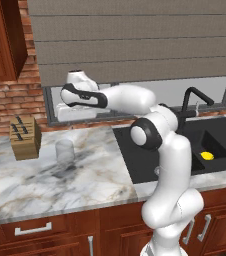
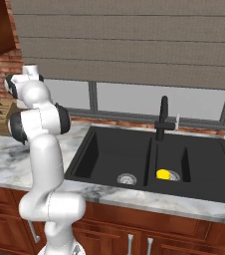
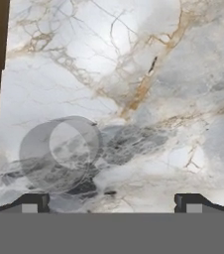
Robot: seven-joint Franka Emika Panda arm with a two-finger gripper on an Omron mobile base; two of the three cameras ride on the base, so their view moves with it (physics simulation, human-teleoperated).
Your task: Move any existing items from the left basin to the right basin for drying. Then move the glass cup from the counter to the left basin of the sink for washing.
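Note:
The clear glass cup point(image 1: 65, 150) stands upright on the white marble counter point(image 1: 85, 175), left of the black sink. My hand point(image 1: 78, 112) hovers above the cup. Seen from the hand, the gripper point(image 3: 111, 204) is open, with nothing between its fingertips point(image 3: 32, 203), and the glass cup point(image 3: 59, 154) lies below, left of centre. The small yellow container point(image 1: 207, 155) point(image 2: 163, 174) sits in the narrower right basin point(image 2: 172, 152). Only its silver drain point(image 2: 127, 178) shows in the wider left basin point(image 2: 109, 149).
A wooden knife block point(image 1: 25, 137) stands on the counter left of the cup, near the brick wall. The black curved faucet point(image 2: 163, 117) rises behind the sink's divider. A red-brown wall cabinet point(image 1: 0, 40) hangs at the upper left.

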